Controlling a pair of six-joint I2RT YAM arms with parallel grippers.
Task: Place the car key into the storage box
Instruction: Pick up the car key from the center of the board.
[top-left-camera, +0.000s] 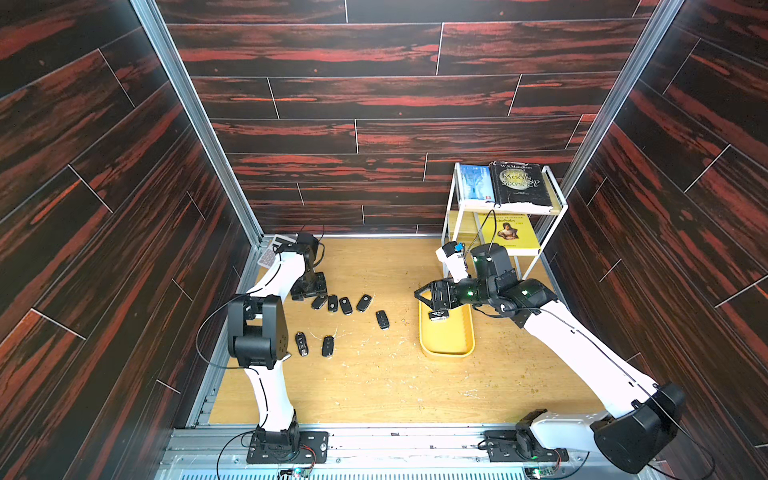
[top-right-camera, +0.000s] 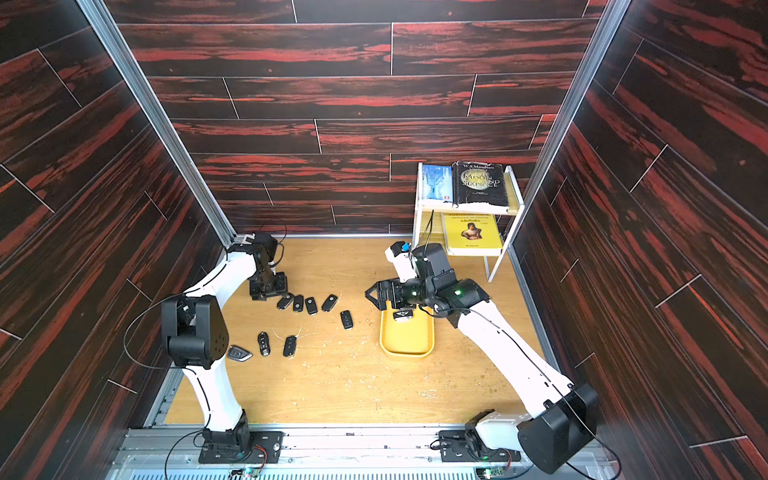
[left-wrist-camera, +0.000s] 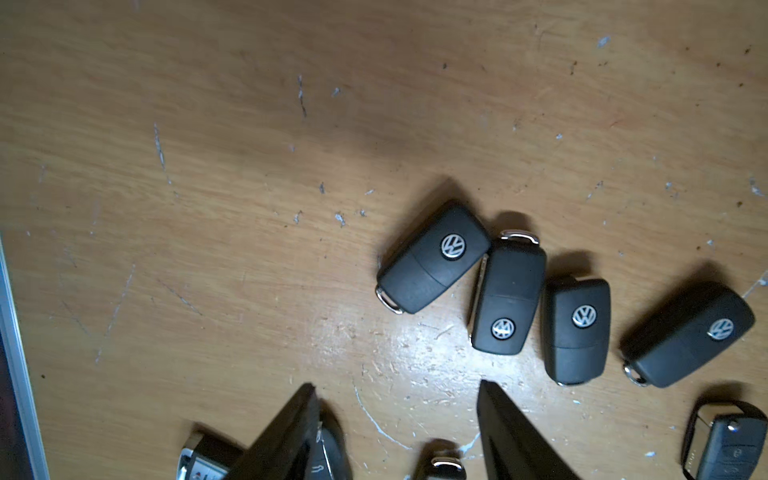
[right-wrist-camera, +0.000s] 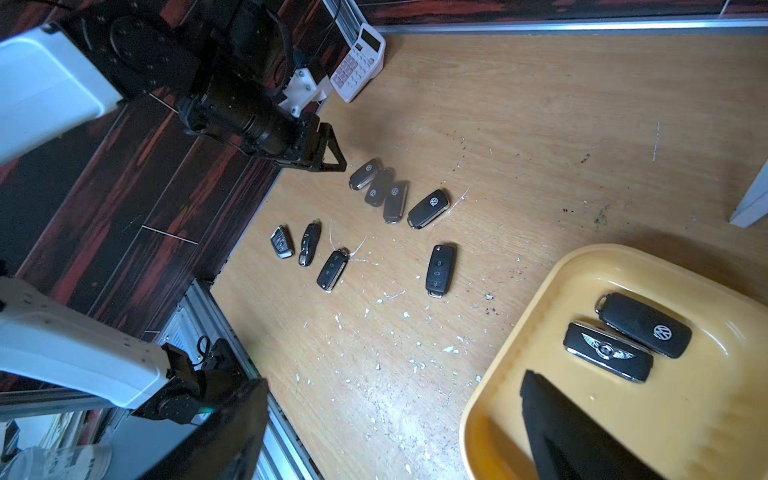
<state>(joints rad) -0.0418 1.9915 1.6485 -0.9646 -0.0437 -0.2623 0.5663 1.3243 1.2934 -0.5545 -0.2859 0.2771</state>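
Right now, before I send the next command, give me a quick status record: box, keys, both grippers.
storage box: yellow, two fobs inside
in box: VW fob, winged-badge fob, side by side
table: eight loose fobs, four in a row
left gripper: open, empty, by that row
right gripper: open, empty, over the box

- Robot lab cell: wood-print wall panels (top-left-camera: 374, 95) in aluminium framing (top-left-camera: 188, 99).
- Left arm (top-left-camera: 272, 399) and right arm (top-left-camera: 582, 353) bolted to a metal rail (top-left-camera: 415, 440) at the counter (top-left-camera: 395, 386) edge.
- Shelf rack (top-left-camera: 451, 208) with books (top-left-camera: 519, 183); calculator (right-wrist-camera: 359, 62) on the table.
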